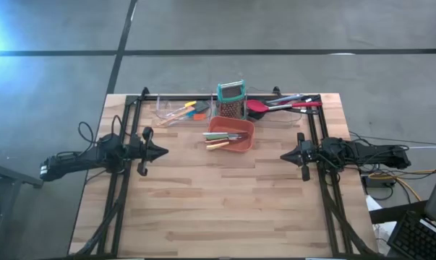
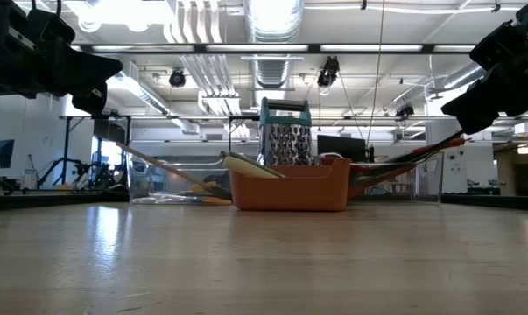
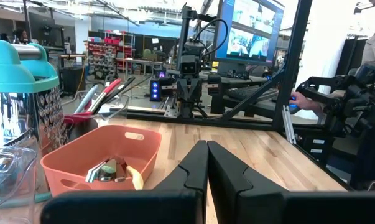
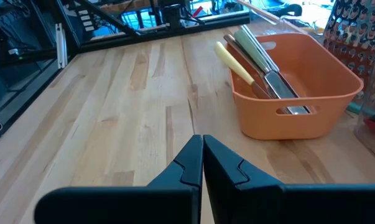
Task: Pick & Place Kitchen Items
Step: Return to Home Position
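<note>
The red-orange bin (image 1: 231, 135) stands at the table's far middle and holds yellow- and green-handled knives (image 4: 255, 59), which lie aslant with their handles over its rim. More kitchen items lie in clear trays at the far edge. Orange and light scrapers (image 1: 183, 110) are on the left; a red spatula (image 1: 259, 107) and dark spoons (image 1: 290, 101) are on the right. My left gripper (image 1: 164, 152) (image 3: 207, 144) hovers shut to the left of the bin, pointing at it. My right gripper (image 1: 283, 156) (image 4: 203, 138) hovers shut to the bin's right, pointing slightly down.
A teal-framed box grater (image 1: 231, 100) stands upright just behind the bin. Black frame rails (image 1: 225, 95) run along the far edge and down both sides of the table. Bare wood (image 1: 218, 209) spreads between the arms and toward the near edge.
</note>
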